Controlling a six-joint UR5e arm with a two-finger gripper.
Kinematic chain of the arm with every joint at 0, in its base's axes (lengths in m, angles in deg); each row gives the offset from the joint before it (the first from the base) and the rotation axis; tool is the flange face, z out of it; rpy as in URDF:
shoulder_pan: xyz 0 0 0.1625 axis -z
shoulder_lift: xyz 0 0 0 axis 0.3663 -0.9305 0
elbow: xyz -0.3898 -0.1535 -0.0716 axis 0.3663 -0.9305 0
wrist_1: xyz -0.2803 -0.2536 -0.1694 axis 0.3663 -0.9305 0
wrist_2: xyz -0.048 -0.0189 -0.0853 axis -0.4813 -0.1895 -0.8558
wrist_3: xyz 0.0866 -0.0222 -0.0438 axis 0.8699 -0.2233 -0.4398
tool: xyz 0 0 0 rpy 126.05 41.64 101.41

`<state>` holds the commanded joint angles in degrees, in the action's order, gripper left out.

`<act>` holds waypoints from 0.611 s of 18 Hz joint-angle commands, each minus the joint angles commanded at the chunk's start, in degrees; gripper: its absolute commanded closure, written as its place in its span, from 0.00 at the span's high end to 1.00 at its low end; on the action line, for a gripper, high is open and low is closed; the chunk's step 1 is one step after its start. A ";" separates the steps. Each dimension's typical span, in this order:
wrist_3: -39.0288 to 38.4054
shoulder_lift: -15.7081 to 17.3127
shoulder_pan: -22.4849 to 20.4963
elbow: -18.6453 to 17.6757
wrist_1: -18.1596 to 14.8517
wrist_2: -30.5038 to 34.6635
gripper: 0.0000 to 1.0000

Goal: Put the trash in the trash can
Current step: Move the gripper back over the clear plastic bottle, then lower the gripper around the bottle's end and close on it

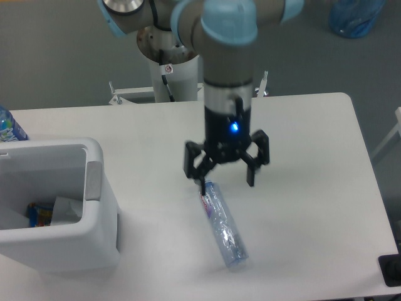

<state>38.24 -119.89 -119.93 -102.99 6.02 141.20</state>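
Observation:
A crushed clear plastic bottle (pixel 223 226) with a red-blue label lies on the white table (pixel 313 188), slanting from upper left to lower right. My gripper (pixel 227 180) hangs open high above the bottle's upper end, with nothing between its fingers. The white trash can (pixel 56 207) stands at the left edge of the table. Inside it a crumpled white paper scrap (pixel 64 209) lies beside some coloured wrapping.
A blue-labelled bottle (pixel 9 127) peeks in behind the bin at the far left. The robot's base column (pixel 168 66) rises behind the table. A blue translucent bag (pixel 354 17) sits on the floor at the top right. A black object (pixel 391 271) shows at the lower right corner.

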 joint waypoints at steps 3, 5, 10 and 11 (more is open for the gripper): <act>-0.35 -3.96 0.09 0.00 2.55 0.09 1.00; 0.35 -5.37 0.09 0.00 2.64 0.00 1.00; 3.34 -9.94 0.09 0.79 2.82 0.09 1.00; 3.34 -10.38 0.09 0.62 2.82 0.09 1.00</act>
<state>41.58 -130.28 -119.84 -102.37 8.83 141.29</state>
